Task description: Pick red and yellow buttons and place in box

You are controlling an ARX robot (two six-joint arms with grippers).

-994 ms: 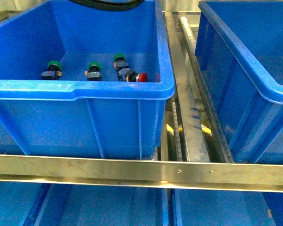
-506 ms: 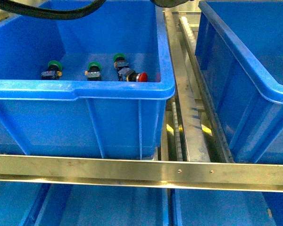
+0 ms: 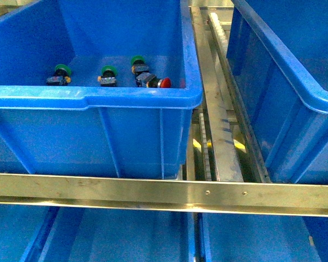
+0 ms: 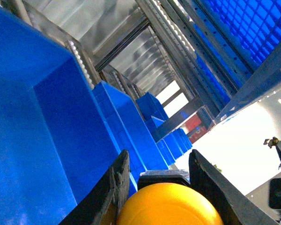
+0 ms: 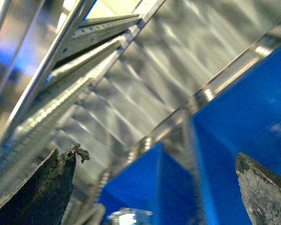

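Note:
In the front view a red button [image 3: 163,82] lies on its side on the floor of the left blue bin [image 3: 98,98], beside three green-capped switches [image 3: 61,70]. Neither arm shows in that view. In the left wrist view my left gripper [image 4: 159,180] is shut on the yellow button [image 4: 171,206], its round yellow cap filling the space between the black fingers [image 4: 113,187], held up with blue bins and racking behind. In the right wrist view my right gripper [image 5: 154,187] is open and empty, its worn fingertips [image 5: 42,187] wide apart over metal rails and a blue bin. A second red button is out of view.
A second blue bin [image 3: 295,93] stands at the right, with a metal roller rail [image 3: 218,98] between the two bins. A steel crossbar [image 3: 164,194] runs across the front, with more blue bins [image 3: 126,240] on the shelf below.
The black cable and arm part at the top of the front view have gone out of sight. The view has shifted slightly upward. The buttons in the left bin have not moved.

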